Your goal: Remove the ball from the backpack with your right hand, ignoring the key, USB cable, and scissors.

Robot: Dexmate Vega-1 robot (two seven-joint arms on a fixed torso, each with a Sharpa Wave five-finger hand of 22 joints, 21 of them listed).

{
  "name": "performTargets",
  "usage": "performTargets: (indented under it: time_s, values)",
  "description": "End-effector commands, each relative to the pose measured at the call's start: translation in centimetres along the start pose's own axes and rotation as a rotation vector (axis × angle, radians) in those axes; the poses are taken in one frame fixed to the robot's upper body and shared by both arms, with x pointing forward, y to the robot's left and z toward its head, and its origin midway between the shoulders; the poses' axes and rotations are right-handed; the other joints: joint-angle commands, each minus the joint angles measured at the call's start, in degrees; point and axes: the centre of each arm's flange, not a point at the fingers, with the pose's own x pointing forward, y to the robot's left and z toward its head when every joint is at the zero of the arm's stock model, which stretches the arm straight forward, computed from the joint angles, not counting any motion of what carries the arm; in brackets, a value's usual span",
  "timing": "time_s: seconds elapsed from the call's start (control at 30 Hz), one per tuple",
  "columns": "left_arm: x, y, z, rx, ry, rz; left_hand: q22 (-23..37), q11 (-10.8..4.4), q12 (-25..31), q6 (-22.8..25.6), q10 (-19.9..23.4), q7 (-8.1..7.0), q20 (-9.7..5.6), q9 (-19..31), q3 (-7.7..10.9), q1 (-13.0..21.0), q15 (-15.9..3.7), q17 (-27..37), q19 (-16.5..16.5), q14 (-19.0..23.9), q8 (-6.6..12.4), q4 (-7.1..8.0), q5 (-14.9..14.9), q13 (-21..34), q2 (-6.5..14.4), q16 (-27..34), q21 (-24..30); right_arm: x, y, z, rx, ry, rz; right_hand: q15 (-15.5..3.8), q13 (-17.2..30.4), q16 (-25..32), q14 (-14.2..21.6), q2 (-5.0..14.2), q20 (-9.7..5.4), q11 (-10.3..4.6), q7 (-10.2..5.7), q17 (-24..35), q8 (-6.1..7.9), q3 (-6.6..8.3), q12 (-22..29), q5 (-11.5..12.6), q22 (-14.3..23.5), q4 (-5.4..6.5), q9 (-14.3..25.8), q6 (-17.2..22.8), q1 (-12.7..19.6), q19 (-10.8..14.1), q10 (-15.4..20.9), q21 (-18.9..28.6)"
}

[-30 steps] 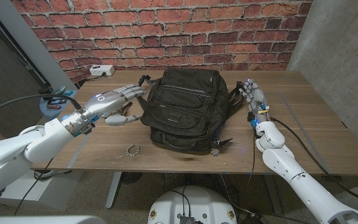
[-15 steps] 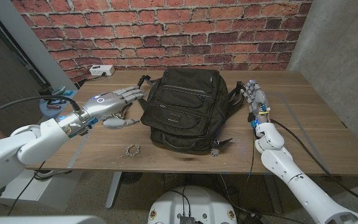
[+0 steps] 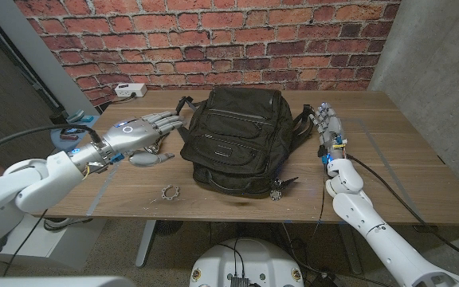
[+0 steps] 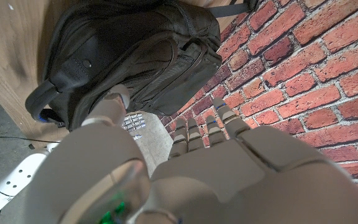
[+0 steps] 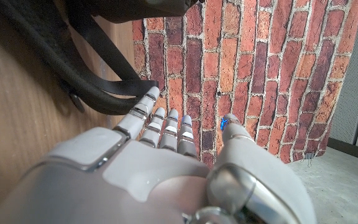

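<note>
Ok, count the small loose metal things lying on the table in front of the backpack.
2. A grey toothed metal ring lies near the wooden table's front edge, toward the robot's left. A dark metal key bunch lies against the black fabric backpack's front corner. Others may be hidden inside it.

The wooden counter (image 3: 397,151) spans the middle of the head view. A dark backpack (image 3: 233,139) lies on it at centre. A small metal ring-shaped piece (image 3: 170,192) lies at lower left of the backpack, near the front edge. A white power strip (image 3: 130,90) sits at the upper left corner.
</note>
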Motion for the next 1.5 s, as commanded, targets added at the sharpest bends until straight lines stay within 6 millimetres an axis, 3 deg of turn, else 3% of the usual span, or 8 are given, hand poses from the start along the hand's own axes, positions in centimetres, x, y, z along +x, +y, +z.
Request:
performTargets:
  time_s: [0.03, 0.6, 1.2, 1.5]
  values:
    - [-0.2, 0.3, -0.3, 0.091, 0.007, -0.016, 0.17, -0.40, 0.41, -0.01, -0.12, -0.52, -0.30, 0.31, 0.36, 0.30, -0.03, 0.24, 0.15, -0.22, 0.19, -0.36, 0.13, 0.31, -0.58, 0.14, 0.18, -0.4, -0.3, 0.1, 0.021, -0.018, -0.014, 0.12, 0.17, 0.57, 0.32, 0.12, -0.93, 0.48, 0.27, 0.11, 0.24, 0.29, 0.26, 0.25, 0.17, -0.24, 0.14, 0.32, 0.65, 0.78, 0.41, 0.36]
    - [0.1, -1.7, 0.4, 0.164, 0.014, 0.083, 0.31, -1.25, 3.48, 4.51, 3.68, -1.12, -0.53, 0.68, 0.69, 4.40, -1.39, 0.38, 1.63, 3.99, 1.91, -0.08, 0.05, 1.33, -1.34, 1.09, 0.80, 0.1, -0.6, -0.3, 0.048, -0.039, -0.023, 0.15, 0.19, 0.66, 0.34, 0.09, -0.95, 0.45, 0.34, 0.18, 0.24, 0.35, 0.29, 0.28, 0.17, -0.25, 0.15, 0.41, 0.67, 0.85, 0.53, 0.36]
    - [0.6, -3.6, 0.5, 0.120, 0.057, 0.126, 0.35, -1.26, 5.77, 6.99, 5.46, -1.33, -0.22, 1.34, 0.37, 5.42, -1.69, 0.55, 2.19, 6.16, 2.61, 0.24, 0.32, 2.70, -1.78, 1.25, 0.95, 0.2, -1.4, 0.0, 0.053, -0.055, -0.041, 0.18, 0.22, 0.74, 0.36, 0.03, -0.95, 0.56, 0.35, 0.26, 0.31, 0.36, 0.33, 0.28, 0.18, -0.22, 0.15, 0.72, 0.61, 0.88, 0.71, 0.35]
    - [0.9, -4.5, 1.4, 0.104, 0.056, 0.131, 0.37, -0.99, 6.16, 6.81, 4.94, -1.17, 0.14, 1.55, 0.11, 5.42, -1.42, 0.65, 1.97, 6.23, 2.48, 0.40, 0.31, 3.25, -1.99, 1.10, 0.85, -0.2, -2.0, -0.1, 0.063, -0.062, -0.043, 0.17, 0.23, 0.80, 0.43, 0.02, -0.94, 0.56, 0.37, 0.29, 0.28, 0.38, 0.34, 0.28, 0.18, -0.21, 0.16, 0.72, 0.59, 0.89, 0.79, 0.35]
